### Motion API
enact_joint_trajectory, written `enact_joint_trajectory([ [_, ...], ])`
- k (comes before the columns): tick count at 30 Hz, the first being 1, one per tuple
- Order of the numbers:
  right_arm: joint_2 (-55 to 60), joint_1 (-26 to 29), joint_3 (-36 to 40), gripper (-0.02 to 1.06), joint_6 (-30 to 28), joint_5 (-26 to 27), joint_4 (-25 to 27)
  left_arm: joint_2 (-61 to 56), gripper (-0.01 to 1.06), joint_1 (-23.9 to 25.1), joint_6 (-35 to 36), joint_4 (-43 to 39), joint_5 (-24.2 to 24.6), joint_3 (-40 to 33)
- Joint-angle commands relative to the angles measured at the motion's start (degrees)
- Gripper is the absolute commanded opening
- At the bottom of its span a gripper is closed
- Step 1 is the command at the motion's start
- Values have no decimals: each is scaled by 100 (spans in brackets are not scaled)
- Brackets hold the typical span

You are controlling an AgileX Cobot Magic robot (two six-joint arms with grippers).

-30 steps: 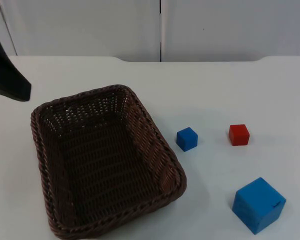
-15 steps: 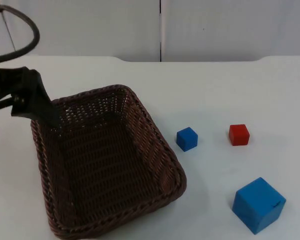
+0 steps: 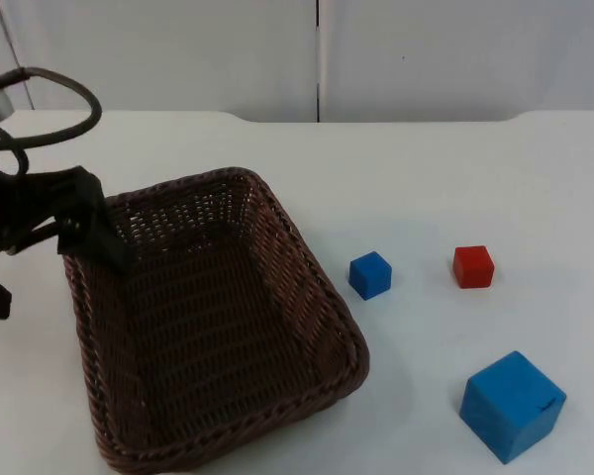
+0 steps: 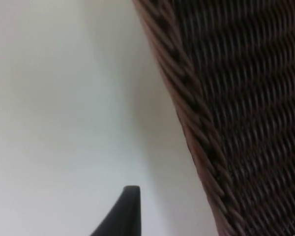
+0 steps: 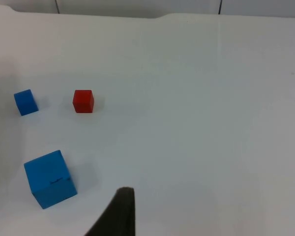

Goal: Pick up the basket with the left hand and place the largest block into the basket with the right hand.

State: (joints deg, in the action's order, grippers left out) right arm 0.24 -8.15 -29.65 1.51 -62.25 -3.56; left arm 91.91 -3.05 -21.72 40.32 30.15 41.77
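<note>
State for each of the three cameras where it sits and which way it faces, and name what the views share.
Top view: fixed above, looking down and forward at the white table, basket and three blocks; the left gripper sits at the basket's far left corner.
Left wrist view: on the left arm, looking along its fingertip at the basket's rim and table.
Right wrist view: on the waiting right arm, past its fingertip at the large blue block, small blue block and red block.
Shared: top and right wrist views show all three blocks.

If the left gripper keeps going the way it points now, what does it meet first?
Most likely the basket: the left gripper is at its far-left rim, one fingertip outside the wall. Depth is unclear, so it may meet the table alongside instead.
</note>
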Motion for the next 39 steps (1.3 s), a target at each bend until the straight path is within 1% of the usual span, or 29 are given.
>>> enact_joint_trajectory([
  [1, -24, 21, 17, 105, -62, 51, -41, 84, 100, -29, -44, 240, -96, 16],
  [3, -24, 21, 17, 105, -62, 51, -41, 168, 100, -29, -55, 291, -119, 16],
  [7, -24, 21, 17, 105, -62, 51, -41, 501, 100, -29, -55, 469, -409, 16],
  [13, -24, 21, 17, 105, -72, 51, -41, 884, 100, -29, -55, 747, -630, 16],
  [24, -24, 21, 17, 105, -72, 51, -41, 1313, 100, -29, -55, 746, -987, 16],
  [26, -24, 21, 17, 105, -72, 51, -41, 1372, 100, -29, -72, 776, -999, 16],
  [31, -24, 21, 17, 105, -72, 51, -41, 1610, 100, -29, -380, 1032, -1050, 16],
  [37, -24, 21, 17, 105, -72, 51, -41, 1650, 100, -29, -489, 1106, -1175, 16],
  [39, -24, 21, 17, 105, -72, 51, -41, 1687, 99, -29, -530, 1159, -1206, 16],
])
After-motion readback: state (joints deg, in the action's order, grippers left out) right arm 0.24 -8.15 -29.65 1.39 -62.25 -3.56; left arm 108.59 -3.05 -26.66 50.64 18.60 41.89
